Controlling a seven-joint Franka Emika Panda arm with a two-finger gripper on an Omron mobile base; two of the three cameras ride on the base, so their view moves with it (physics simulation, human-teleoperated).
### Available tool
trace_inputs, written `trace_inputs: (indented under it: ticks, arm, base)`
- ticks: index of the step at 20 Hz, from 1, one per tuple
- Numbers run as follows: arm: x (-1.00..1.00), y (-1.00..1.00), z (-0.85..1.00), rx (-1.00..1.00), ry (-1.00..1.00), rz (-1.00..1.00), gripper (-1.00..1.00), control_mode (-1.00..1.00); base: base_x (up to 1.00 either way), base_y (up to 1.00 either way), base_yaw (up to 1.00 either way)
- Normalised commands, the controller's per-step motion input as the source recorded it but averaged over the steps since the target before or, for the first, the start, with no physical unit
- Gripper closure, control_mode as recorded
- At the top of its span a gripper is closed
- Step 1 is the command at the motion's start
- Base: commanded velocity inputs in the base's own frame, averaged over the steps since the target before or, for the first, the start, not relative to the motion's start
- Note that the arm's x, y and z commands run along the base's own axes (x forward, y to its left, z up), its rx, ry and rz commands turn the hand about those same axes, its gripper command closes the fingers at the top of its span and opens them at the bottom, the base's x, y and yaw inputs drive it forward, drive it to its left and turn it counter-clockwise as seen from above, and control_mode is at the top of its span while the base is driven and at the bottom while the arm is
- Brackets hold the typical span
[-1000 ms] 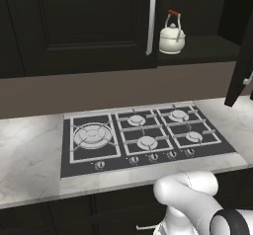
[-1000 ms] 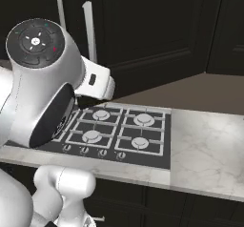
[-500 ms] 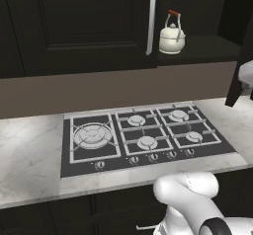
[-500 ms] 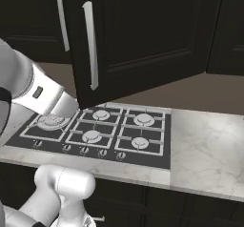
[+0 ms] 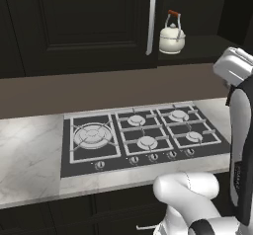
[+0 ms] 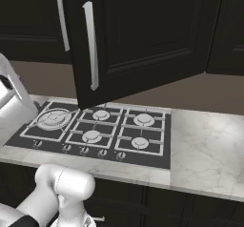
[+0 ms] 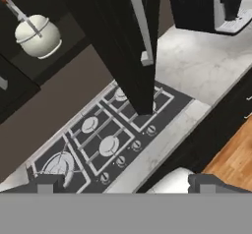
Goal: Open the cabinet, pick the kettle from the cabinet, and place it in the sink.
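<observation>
— Cream-white kettle (image 5: pixel 172 37) is sitting on the cabinet (image 6: pixel 143 35) shelf, near the shelf's front edge by the closed door's silver handle (image 5: pixel 151 21) — and the other door (image 7: pixel 123 41) is swinging wide over the gas hob (image 5: pixel 141 137), so we are judging the opening step finished.

— Agreed. We are seeing the gripper (image 7: pixel 123 183) with both tips spread far apart and nothing between them, well apart from the kettle. So we are starting the reach.

— How are we approaching it well?

— We are thinking the open door is the main hazard: in the hand view it is hanging between us and the counter, its bar handle (image 7: pixel 139 16) close to our line. We are advising a path around its free edge, not under it.

— And the grasp?

— We are favouring the reddish wooden bar (image 5: pixel 173 13) atop the wire arch, jaws across it, coming in level with the shelf. The round body is probably too wide and smooth for a sure hold.
</observation>
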Motion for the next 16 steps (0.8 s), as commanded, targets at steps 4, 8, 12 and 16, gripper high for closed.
trace_inputs:
  ticks: [4,8,12,16]
  arm:
    - [0.26,0.35,0.0,0.22,-0.05,-0.3,-1.0,-1.0]
    - [0.33,0.21,-0.07,0.2,-0.21,-0.26,-1.0,-1.0]
    - [0.42,0.08,-0.13,0.17,-0.27,-0.31,-1.0,-1.0]
    - [0.42,0.04,-0.13,0.06,-0.3,-0.33,-1.0,-1.0]
  base:
    - [0.0,0.0,0.0]
    - [0.0,0.0,0.0]
    - [0.0,0.0,0.0]
    - [0.0,0.0,0.0]
